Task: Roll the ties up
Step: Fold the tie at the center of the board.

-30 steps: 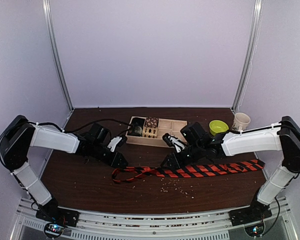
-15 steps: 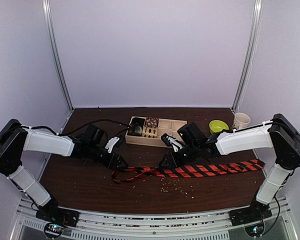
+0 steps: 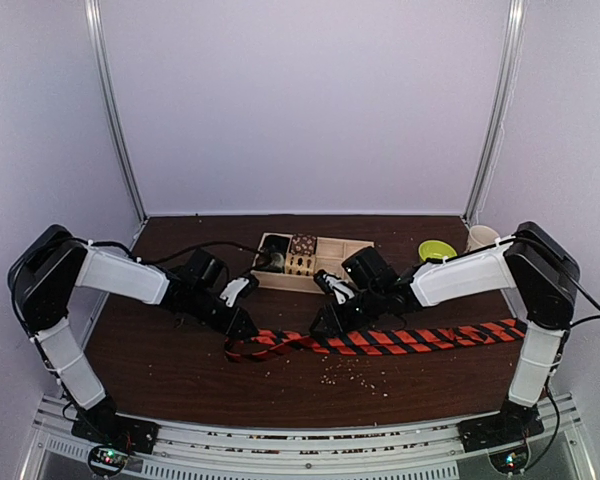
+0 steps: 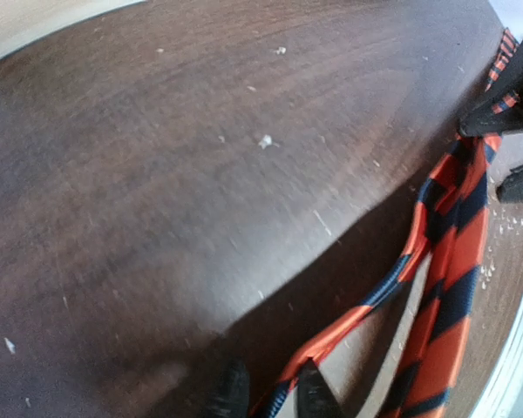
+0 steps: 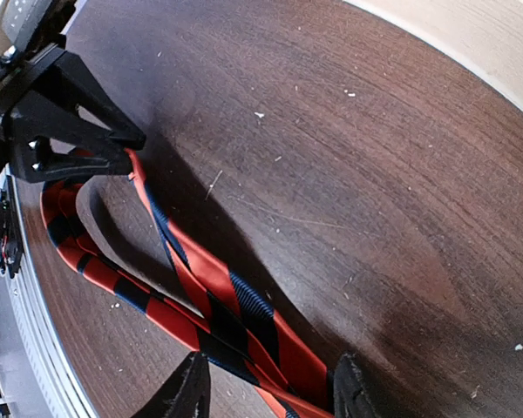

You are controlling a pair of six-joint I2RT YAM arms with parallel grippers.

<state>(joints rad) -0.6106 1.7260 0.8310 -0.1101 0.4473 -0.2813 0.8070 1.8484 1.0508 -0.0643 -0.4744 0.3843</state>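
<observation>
Long narrow red-orange and black diagonally striped fabric necktie (image 3: 420,337) flat on dark brown wooden table (image 3: 180,380), stretched 9 to 3 o'clock across the middle. 9 o'clock end doubled back into a loose loop.

Left gripper (image 4: 270,399) at that 9 o'clock end, fingertips clenched on the thin strand of the necktie; same in both wrist views. Right gripper (image 5: 268,387) near table centre, fingers spread either side of the doubled necktie. Pinching or only straddling: cannot tell. Both grippers low at the table surface, near each other, apart.

Pale rectangular wooden tray with compartments (image 3: 352,246) at 12 o'clock, just behind the grippers. Three small patterned fabric rolls in its 9 o'clock-side compartments: dark roll (image 3: 272,262), brown roll (image 3: 303,243), tan roll (image 3: 299,265).

Round lime-green bowl (image 3: 438,250) at 2 o'clock, partly hidden by right arm, contents not visible. White paper cup (image 3: 480,238) just beyond the bowl, upright, inside not visible.

Pale crumbs (image 3: 355,375) scattered on the table at 6 o'clock of the necktie.
</observation>
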